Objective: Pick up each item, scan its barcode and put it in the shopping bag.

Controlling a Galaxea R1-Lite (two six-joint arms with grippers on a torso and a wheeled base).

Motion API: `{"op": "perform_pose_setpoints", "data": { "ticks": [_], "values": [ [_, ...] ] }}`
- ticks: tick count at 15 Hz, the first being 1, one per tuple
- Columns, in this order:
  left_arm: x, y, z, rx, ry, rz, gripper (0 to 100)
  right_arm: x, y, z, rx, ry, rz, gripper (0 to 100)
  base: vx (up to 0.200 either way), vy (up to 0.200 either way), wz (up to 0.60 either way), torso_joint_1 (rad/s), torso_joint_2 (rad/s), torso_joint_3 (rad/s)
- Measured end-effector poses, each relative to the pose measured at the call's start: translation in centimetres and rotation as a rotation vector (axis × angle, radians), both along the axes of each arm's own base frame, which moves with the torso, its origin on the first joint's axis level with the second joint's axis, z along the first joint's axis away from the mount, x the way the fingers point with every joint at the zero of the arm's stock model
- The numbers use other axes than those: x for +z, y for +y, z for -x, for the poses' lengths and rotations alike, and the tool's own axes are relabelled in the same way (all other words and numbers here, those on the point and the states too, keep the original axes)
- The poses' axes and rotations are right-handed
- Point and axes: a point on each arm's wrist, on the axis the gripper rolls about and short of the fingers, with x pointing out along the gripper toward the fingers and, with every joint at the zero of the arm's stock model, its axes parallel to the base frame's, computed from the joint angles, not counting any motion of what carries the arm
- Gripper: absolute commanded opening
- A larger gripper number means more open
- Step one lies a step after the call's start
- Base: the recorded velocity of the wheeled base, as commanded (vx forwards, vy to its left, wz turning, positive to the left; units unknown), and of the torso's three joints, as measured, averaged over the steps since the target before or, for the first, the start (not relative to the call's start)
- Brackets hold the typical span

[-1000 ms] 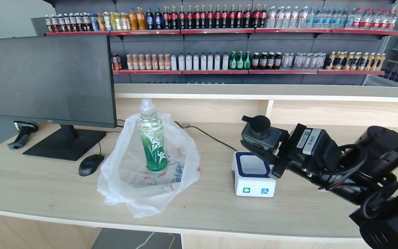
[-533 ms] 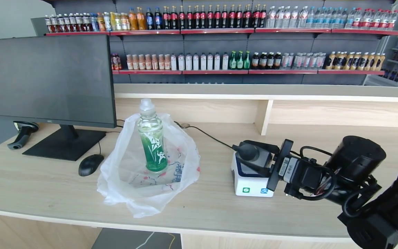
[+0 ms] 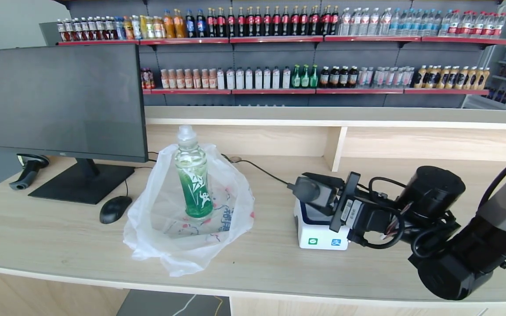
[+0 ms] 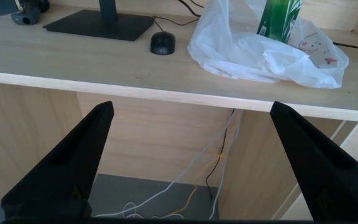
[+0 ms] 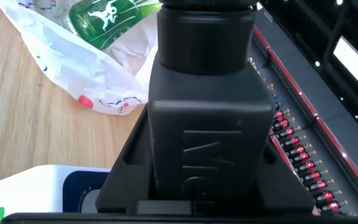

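Dark grey container (image 3: 308, 189) sits clamped in my right gripper (image 3: 324, 193), laid sideways just above the white scanner (image 3: 322, 240), I judge to show its barcode. A green bottle (image 3: 193, 184) stands upright in the shopping bag (image 3: 182, 256), that item done. My left gripper (image 4: 188, 162) hangs spread wide below the counter (image 3: 59, 237) edge, out of the way.

The right arm (image 3: 437, 219) is black, with bulky cylindrical joints, looped black cables and white printed labels at the wrist. The left gripper (image 4: 190, 107) has black, wedge-shaped jaws.
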Motion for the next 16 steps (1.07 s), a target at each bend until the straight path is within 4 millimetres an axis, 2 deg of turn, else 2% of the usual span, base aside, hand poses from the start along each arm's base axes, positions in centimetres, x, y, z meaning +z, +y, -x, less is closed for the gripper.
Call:
{"op": "perform_pose_setpoints", "data": {
  "ticks": [16],
  "values": [
    [0.0, 0.0, 0.0, 0.000, 0.000, 0.002, 100, -1.6, 0.2, -0.7, -0.001, -0.004, 0.039, 0, 0.000, 0.000, 0.00, 0.000, 0.00, 0.000]
  ]
}}
